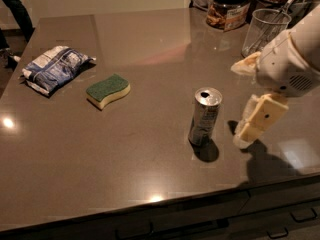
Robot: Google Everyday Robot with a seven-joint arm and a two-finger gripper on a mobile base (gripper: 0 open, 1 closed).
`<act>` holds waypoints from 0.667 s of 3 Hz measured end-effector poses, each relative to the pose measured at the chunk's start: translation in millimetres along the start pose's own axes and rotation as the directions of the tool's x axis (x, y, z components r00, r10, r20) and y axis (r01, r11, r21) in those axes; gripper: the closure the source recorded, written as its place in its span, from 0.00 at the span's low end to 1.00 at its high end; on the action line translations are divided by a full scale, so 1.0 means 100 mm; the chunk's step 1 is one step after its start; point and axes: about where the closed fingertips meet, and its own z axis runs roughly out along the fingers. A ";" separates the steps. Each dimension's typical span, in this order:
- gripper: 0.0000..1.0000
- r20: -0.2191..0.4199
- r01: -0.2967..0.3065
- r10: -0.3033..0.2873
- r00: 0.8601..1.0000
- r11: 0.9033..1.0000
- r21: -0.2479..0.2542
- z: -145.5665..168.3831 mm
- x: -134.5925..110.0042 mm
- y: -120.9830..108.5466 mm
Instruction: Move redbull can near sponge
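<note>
One redbull can (205,116) is seen standing upright on the dark surface (150,179), toward its front right. The sponge (107,90) is found well apart from it, to the left, green side up, with a blue-and-white bag (54,68) beyond. The hand (254,125) is held just right of the can, not touching it. Its fingers are apart.

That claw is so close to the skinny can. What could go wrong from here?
The redbull can is tall, slim and open on top. The claw, close beside it, could knock it over instead of gripping it. Set down too close, it could land on the edge of the sponge and tip.
</note>
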 end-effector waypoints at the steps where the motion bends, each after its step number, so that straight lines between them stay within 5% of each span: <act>1: 0.00 0.076 0.034 -0.032 0.997 0.999 -0.021 0.25 -0.16 0.03; 2: 0.00 0.133 0.064 -0.058 0.989 0.997 -0.041 0.49 -0.32 0.01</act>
